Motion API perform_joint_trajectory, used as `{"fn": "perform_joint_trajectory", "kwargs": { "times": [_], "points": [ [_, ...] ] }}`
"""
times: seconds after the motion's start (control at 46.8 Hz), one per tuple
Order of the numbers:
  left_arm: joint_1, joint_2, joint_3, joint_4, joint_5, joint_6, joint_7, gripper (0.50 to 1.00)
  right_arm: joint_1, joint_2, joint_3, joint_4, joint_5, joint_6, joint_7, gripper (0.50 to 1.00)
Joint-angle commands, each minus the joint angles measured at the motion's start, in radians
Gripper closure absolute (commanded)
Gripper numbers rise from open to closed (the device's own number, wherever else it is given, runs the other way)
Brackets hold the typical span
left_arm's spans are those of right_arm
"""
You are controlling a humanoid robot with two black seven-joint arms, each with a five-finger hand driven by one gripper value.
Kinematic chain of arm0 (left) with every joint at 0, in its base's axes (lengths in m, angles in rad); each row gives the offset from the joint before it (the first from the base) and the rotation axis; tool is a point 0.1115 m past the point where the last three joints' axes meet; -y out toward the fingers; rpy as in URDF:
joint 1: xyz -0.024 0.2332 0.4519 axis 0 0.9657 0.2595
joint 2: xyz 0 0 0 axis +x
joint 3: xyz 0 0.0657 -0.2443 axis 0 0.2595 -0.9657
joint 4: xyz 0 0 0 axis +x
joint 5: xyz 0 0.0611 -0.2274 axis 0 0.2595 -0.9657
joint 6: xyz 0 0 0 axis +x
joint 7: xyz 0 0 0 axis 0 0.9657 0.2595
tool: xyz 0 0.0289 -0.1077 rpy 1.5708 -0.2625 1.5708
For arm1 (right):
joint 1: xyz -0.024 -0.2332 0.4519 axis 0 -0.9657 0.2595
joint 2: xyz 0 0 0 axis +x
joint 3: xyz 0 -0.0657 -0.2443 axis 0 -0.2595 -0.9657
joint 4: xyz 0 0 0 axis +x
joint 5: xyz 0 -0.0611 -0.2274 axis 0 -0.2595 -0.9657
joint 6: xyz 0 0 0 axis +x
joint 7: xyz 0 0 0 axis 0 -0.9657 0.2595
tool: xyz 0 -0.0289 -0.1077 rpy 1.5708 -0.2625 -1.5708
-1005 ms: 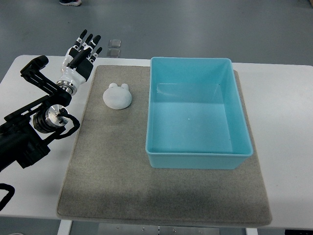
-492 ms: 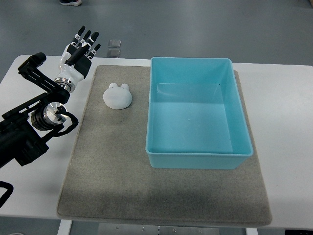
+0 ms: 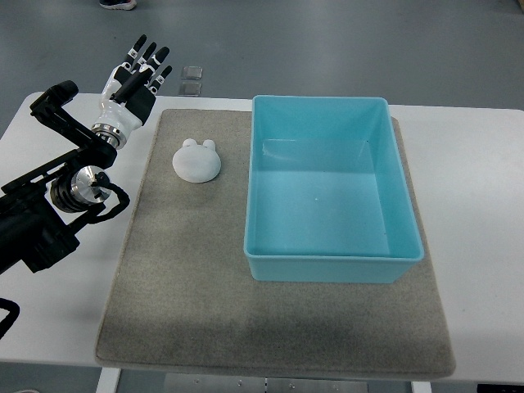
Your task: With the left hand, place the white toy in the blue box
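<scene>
Top view: the white toy is seen lying on the grey mat, toward the mat's far-left corner, just beside the left wall of the blue box but apart from it. The box is set open side up across the right part of the mat with nothing in it, so a short sideways carry over its left wall is judged to be all the placement requires. The mat is spread on the white surface, probably to keep both items from sliding. The left hand is held over the far-left edge of the surface, beyond the mat's corner and apart from the toy; its fingers are extended and slightly spread, pointing away from the robot, and nothing is held. The forearm is angled in from the left edge, wrist raised. The grasp is judged not yet begun. No right arm is visible.
</scene>
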Motion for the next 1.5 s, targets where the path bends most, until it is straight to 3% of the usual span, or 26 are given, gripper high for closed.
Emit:
{"fn": "perform_joint_trajectory", "kwargs": {
  "times": [0.0,0.278,0.535,1.475],
  "points": [
    [-0.002,0.006,0.0,0.0,0.021,-0.001,0.0,0.5,0.0,0.0,0.0,0.0,0.0,0.0,0.0,0.564],
    [-0.003,0.007,0.0,-0.001,0.082,-0.004,0.0,0.5,0.0,0.0,0.0,0.0,0.0,-0.001,0.0,0.564],
    [0.0,0.009,-0.002,0.002,0.082,-0.071,0.0,0.5,0.0,0.0,0.0,0.0,0.0,0.0,0.0,0.564],
    [-0.002,0.026,0.002,0.008,0.105,-0.071,0.001,0.5,0.0,0.0,0.0,0.0,0.0,0.0,0.0,0.564]
  ]
}}
